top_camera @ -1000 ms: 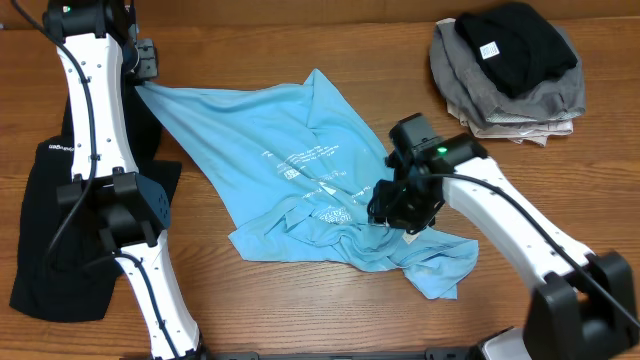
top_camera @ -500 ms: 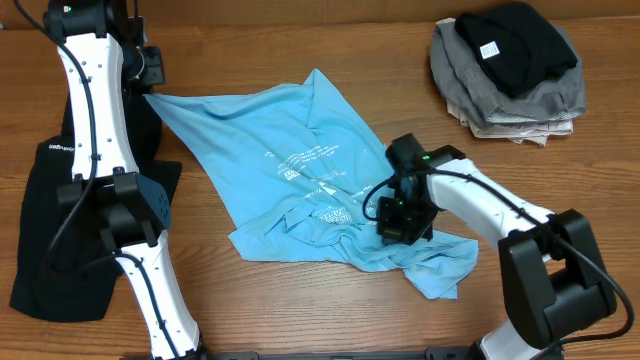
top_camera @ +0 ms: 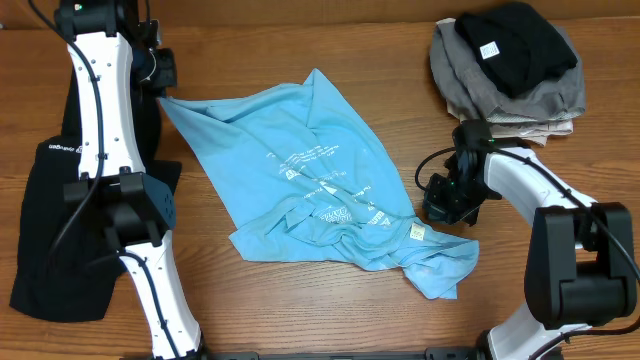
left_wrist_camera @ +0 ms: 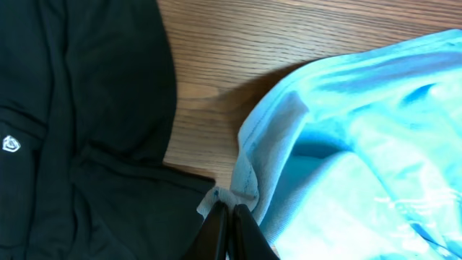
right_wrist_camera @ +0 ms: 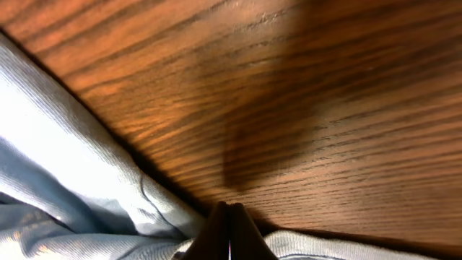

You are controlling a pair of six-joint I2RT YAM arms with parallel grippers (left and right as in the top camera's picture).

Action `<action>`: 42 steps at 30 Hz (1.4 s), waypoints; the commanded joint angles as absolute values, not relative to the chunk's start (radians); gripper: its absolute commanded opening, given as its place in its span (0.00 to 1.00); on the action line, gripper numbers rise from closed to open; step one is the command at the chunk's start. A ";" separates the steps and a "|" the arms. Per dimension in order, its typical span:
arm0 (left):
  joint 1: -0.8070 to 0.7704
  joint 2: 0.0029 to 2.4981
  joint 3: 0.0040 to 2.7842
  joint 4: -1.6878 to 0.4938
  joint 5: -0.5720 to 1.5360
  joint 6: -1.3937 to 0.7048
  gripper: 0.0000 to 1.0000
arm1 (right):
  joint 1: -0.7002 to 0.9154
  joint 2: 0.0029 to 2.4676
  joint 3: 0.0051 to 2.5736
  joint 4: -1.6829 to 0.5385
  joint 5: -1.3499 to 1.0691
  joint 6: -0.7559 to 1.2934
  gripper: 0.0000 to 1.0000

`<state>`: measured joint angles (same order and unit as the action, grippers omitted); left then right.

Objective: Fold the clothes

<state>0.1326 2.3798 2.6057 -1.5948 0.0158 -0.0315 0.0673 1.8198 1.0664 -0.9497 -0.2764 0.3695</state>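
Though partly flat, blue T-shirt (top_camera: 300, 165) rumpled, corner gripped by left end effector (left_wrist_camera: 229, 213); right end effector (right_wrist_camera: 229, 220) apparently closed.

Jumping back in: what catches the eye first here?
A light blue T-shirt sprawls crumpled across the middle of the table, its far-left corner pinched by the left gripper. A black garment lies at the left edge, and a stack of folded clothes sits top right.

Robot test bench in a lab-like workroom.
Two white robot arms, the left arm (top_camera: 100, 100) and the right arm (top_camera: 522, 182), stand at a wood-grain table (top_camera: 300, 310). On it lie a light blue T-shirt (top_camera: 290, 160), a black garment (top_camera: 50, 250) and a pile of clothes (top_camera: 510, 70).
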 commanded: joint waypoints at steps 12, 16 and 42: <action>0.109 2.355 2.626 -1.595 0.035 -0.049 0.04 | 0.207 1.829 1.028 -0.927 -0.451 0.236 0.64; 0.109 2.355 2.626 -1.592 0.035 -0.049 0.04 | 0.249 1.829 1.007 -0.897 -0.438 0.252 0.36; 0.064 2.356 2.626 -1.581 0.124 -0.049 0.04 | -0.079 1.813 1.507 -1.015 -0.358 0.198 0.50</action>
<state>0.0788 2.3798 2.6057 -1.5936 0.1055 -0.0319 -0.1204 1.8252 1.3819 -0.9203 -0.3023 0.2638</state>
